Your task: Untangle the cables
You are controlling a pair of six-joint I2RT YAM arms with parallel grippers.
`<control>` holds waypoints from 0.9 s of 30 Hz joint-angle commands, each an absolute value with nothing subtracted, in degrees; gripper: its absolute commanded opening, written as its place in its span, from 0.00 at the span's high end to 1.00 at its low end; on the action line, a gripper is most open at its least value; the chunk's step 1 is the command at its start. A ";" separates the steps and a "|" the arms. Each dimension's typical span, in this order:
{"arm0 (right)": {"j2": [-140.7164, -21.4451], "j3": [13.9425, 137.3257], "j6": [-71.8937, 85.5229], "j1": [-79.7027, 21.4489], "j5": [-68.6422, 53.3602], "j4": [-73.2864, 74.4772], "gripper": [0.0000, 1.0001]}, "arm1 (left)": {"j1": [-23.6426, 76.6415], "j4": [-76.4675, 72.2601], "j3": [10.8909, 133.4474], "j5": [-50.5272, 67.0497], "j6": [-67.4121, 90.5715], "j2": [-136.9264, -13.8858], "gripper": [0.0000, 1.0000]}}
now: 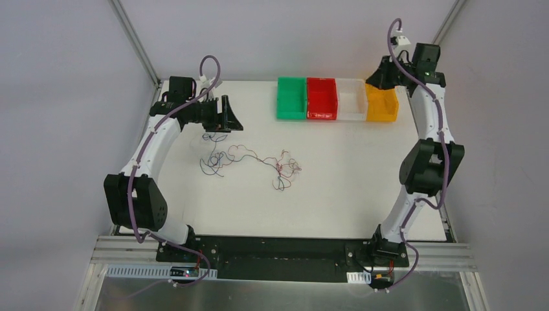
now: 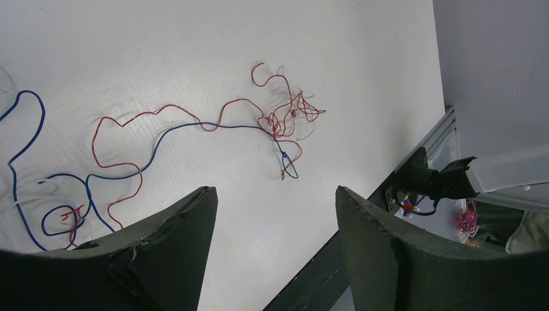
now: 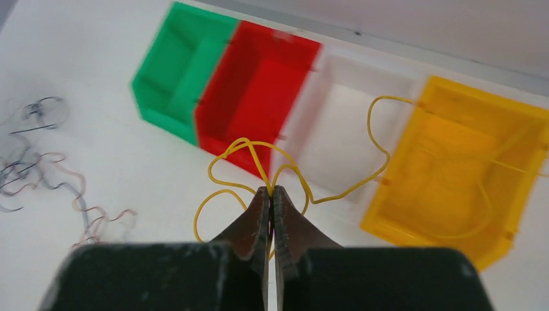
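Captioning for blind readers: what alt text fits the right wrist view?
The right gripper is shut on a looping yellow wire that crosses the clear bin toward the yellow bin, in a row with a red bin and a green bin on a white table. At left, other wires lie blurred.

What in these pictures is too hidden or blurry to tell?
- Right wrist view: the yellow wire blurs into the yellow bin at its far end.
- Left wrist view: the blue wire is cut off by the left fingers and the picture edge.
- Top view: the yellow wire is too thin to see.
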State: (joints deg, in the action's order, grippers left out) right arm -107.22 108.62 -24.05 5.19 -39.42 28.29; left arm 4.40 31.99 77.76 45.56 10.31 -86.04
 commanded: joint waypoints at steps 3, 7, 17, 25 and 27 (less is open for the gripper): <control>-118.65 120.94 -33.96 11.34 -34.35 32.99 1.00 | 3.95 32.66 79.39 44.26 7.97 -87.03 0.31; -125.02 125.61 -44.86 13.38 -32.31 34.50 1.00 | 3.88 33.43 78.86 43.77 6.93 -86.84 0.31; -133.39 128.97 -52.60 12.83 -26.52 29.87 0.87 | 3.88 36.09 80.05 42.07 4.31 -88.71 0.26; -123.36 125.18 -45.82 10.98 -31.70 34.37 0.30 | 3.87 39.81 78.87 41.26 -3.06 -88.37 0.17; -119.51 123.43 -42.48 8.87 -32.24 39.33 0.28 | 3.91 40.86 78.04 43.36 -6.32 -87.76 0.18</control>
State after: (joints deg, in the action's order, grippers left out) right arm -131.26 125.25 -47.62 12.47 -28.45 33.04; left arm 4.40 37.65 78.00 41.41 0.91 -89.17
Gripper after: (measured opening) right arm 0.700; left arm 0.824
